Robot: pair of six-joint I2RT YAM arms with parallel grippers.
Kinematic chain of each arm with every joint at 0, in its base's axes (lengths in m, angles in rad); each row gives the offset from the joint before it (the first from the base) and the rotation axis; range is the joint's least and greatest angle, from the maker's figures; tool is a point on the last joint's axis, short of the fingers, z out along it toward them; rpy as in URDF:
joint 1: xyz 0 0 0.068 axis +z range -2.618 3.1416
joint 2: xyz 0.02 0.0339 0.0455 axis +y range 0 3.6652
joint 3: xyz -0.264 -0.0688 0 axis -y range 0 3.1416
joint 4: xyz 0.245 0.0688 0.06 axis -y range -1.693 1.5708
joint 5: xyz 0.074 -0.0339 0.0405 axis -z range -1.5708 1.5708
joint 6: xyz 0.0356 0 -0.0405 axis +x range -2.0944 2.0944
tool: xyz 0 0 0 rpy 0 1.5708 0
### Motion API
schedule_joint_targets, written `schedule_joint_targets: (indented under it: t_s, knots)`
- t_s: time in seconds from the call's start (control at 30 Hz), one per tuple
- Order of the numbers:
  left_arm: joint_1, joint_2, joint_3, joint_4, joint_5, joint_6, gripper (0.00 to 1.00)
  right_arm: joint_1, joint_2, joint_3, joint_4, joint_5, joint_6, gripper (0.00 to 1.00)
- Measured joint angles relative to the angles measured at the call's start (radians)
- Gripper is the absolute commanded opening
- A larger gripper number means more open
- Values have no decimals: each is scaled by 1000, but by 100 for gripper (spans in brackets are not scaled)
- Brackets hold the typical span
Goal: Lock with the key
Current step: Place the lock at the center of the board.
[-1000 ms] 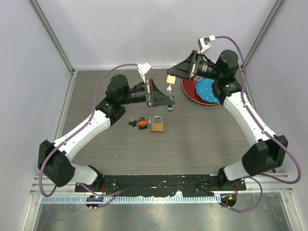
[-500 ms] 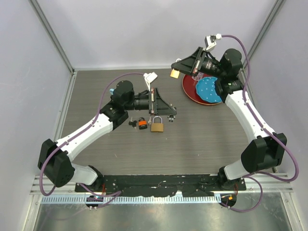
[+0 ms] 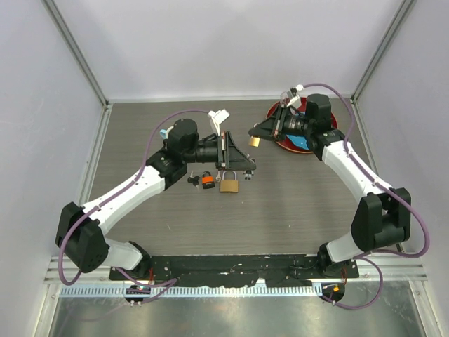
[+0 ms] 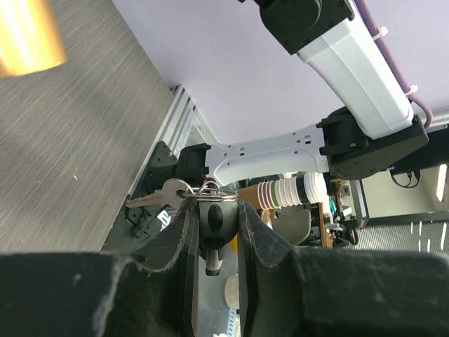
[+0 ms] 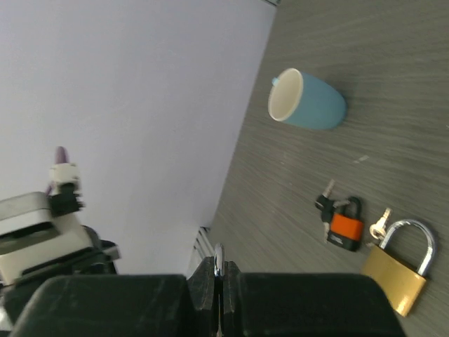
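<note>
Left hand [image 4: 212, 210] pinches a ring [image 4: 210, 191] carrying a silver key [image 4: 172, 189]; right hand [image 3: 257, 135] is clamped on the tiny brass padlock [image 3: 255, 142]. Another key [image 3: 204, 180] lies on the surface [image 3: 295, 203], just left of the big brass padlock [image 3: 229, 184]. Best to steady the tiny brass padlock, keyway facing the blade, closing slowly.

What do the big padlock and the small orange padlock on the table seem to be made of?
The big padlock looks like brass: yellow body with a dull sheen; its shackle is bright silver, likely plated steel. The small padlock has an orange body that looks like matte plastic; its shackle is too small to judge.
</note>
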Motion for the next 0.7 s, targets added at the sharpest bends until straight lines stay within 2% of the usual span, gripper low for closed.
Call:
schedule_joint_targets:
  t_s: [0.13,0.33,0.7]
  knots:
    - [0,11,0,-5,-4,1,0,5,45,-30,-118,37,-141,2]
    - [0,36,0,-7,-7,1,0,12,172,-97,-209,81,-287,1]
    - [6,122,31,-22,9,-1,0,45,360,-115,-222,134,-418,2]
